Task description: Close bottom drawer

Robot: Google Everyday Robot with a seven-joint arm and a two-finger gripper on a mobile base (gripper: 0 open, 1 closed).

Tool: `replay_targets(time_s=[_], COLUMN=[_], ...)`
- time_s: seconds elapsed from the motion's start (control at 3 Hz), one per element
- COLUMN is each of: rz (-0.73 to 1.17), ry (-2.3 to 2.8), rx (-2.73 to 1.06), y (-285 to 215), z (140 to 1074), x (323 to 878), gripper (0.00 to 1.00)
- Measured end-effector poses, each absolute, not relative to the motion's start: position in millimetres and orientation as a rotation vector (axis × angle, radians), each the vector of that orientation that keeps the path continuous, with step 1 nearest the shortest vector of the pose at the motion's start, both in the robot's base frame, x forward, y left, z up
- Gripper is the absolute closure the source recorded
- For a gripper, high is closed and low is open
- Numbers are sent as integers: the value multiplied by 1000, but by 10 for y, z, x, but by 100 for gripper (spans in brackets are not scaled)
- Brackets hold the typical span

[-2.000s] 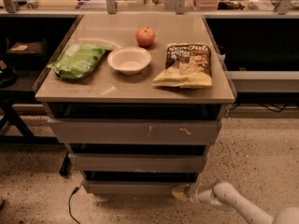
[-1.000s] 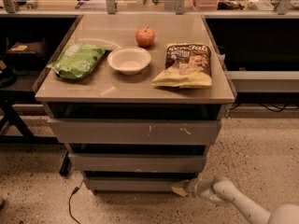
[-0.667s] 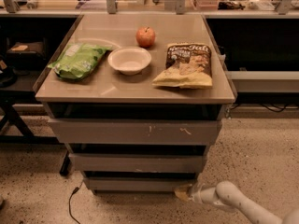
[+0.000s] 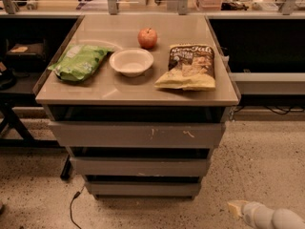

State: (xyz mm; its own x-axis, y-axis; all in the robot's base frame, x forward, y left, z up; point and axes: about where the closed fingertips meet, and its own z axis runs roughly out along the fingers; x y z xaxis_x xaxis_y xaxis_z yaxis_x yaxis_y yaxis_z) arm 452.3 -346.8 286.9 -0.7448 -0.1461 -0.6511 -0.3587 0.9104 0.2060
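The bottom drawer (image 4: 143, 189) is the narrowest grey front, lowest of three stacked under the table. Its plain panel sits set back under the middle drawer (image 4: 139, 167), with a dark gap above it and no tray floor showing. The widest top drawer (image 4: 136, 135) carries pale scratch marks. My gripper (image 4: 237, 208) is low at the bottom right, over the floor, clear of the drawer's right corner and not touching it. The white arm (image 4: 271, 218) runs off the lower right edge.
On the tan table top (image 4: 138, 92) lie a green bag (image 4: 78, 61), a white bowl (image 4: 131, 61), a red apple (image 4: 147, 37) and a chip bag (image 4: 188, 67). A black cable (image 4: 72, 209) trails on the speckled floor at left. Dark shelving stands on both sides.
The gripper has drawn back from the bottom drawer's right corner, down and to the right. The drawer front now sits further in under the middle drawer.
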Motion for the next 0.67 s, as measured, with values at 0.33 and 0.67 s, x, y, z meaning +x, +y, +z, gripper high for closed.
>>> replay_targets(time_s=[0.33, 0.67], rz=[374, 383], ry=[2404, 2404], rx=[-372, -380], y=[-3480, -3457], z=[3192, 3163], x=[4453, 4463], gripper=[100, 100])
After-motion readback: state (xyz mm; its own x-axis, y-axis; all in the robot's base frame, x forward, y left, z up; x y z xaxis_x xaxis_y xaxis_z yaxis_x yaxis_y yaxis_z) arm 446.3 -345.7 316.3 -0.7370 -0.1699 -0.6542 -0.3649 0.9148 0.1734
